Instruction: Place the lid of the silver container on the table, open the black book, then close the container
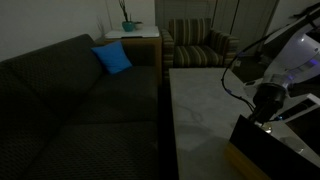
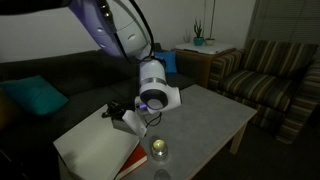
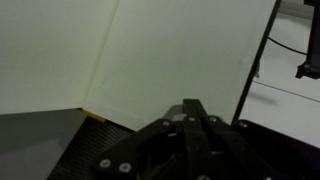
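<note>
Dim room, arm over a low table point(image 2: 215, 115). The tool point(image 2: 122, 115) hangs at the book point(image 2: 90, 148), which lies open at the table's near end in an exterior view, pale pages up and a yellow edge at its lower corner. In the wrist view the tool point(image 3: 190, 105) shows its two fingers drawn together to a point with no gap between them. Whether they pinch part of the book cannot be told. Pale page point(image 3: 170, 50) fills most of that view, with a dark cover edge to the right.

The container point(image 2: 158, 150) stands on the table just beside the book's corner, apart from the tool.

In an exterior view the tool point(image 1: 268, 105) sits above the book's black cover point(image 1: 275, 145). A dark sofa point(image 1: 80, 100) with a blue pillow point(image 1: 112, 58) runs along the table, and a striped armchair point(image 1: 195, 45) stands beyond it.
</note>
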Robot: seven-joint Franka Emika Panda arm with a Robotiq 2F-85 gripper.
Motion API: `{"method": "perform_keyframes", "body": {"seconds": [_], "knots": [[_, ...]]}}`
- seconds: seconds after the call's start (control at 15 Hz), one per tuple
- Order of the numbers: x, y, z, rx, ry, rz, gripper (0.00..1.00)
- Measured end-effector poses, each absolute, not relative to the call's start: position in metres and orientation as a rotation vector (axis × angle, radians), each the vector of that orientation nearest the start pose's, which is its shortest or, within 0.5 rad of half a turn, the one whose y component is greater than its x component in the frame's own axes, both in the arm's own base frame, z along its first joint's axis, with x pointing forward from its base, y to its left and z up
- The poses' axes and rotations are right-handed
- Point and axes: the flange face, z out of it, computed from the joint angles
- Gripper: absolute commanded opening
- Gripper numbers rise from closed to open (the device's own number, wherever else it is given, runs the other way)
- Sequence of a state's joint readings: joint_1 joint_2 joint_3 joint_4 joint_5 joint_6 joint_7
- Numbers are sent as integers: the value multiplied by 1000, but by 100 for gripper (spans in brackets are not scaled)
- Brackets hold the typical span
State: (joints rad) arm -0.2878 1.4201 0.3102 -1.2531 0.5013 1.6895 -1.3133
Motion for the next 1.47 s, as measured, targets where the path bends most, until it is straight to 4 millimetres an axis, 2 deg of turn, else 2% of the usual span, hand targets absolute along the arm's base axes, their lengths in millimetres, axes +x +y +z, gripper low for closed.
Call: {"method": "perform_keyframes", "body": {"seconds": [0.4,0.73,1.27,1.47], "knots": [[572,52,-85,-1655,-841,280,0],[567,60,-92,-1632,-840,295,0],[563,102,-108,-1620,-711,199,0],[555,117,-119,-1646,-693,188,0]]}}
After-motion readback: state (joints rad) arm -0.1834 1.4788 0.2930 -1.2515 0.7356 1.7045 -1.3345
